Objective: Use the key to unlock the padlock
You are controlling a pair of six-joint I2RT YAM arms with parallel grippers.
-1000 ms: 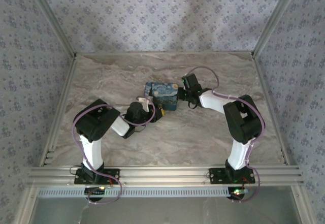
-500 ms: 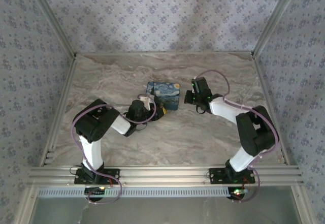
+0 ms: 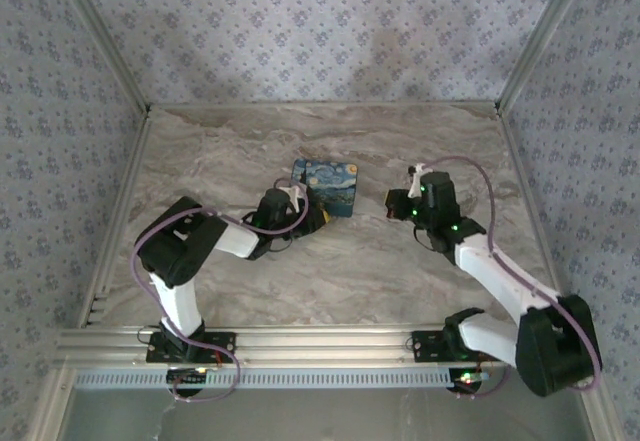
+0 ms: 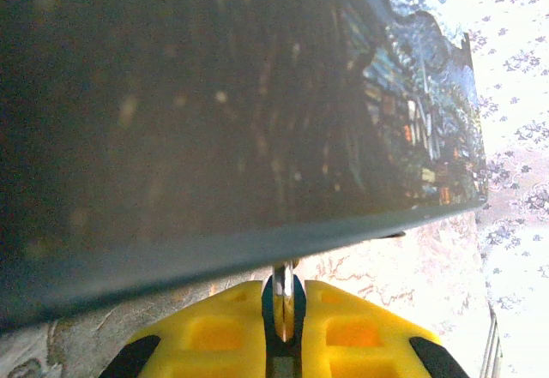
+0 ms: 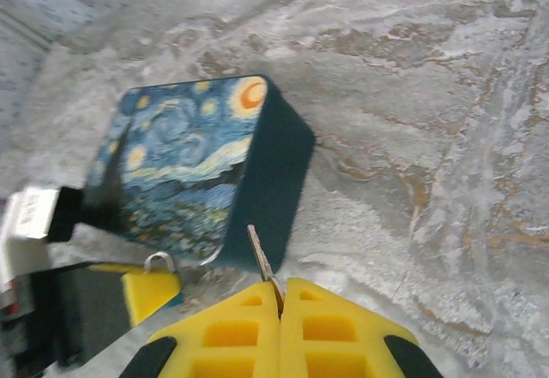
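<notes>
Done so far: the key (image 5: 261, 261) is picked up and the padlock (image 5: 151, 291) is taken in hand, one part to each arm.
Left to do: by my reading, nearly all the real work, which is bringing the key to the keyhole, inserting it, turning it and freeing the shackle. No keyhole shows, and I cannot tell whether the lock is fastened.
Right gripper (image 5: 280, 286): its yellow pads (image 5: 232, 331) are pressed fully together. They pinch the key at its lower end, so the thin blade sticks up and out, tilted left toward the tin (image 5: 184, 168).
Left gripper (image 4: 283, 288): the pads are all but closed, with a thin strip of metal caught edge-on between them. I take the strip for part of the padlock, though this wrist view alone does not prove it.
Padlock: in the right wrist view it is a yellow block topped by a small metal loop, at the tin's near corner. Whether all that yellow is lock body or partly the left pads, I cannot tell.
Gap: the key tip and the padlock are apart, with the tin's corner between them. From above, the right gripper (image 3: 397, 202) stands off to the tin's right and the left gripper (image 3: 312, 217) sits just beside its near-left edge.
Tin: blue with a night-sky lid, lying flat on the marble table (image 5: 446, 95).
</notes>
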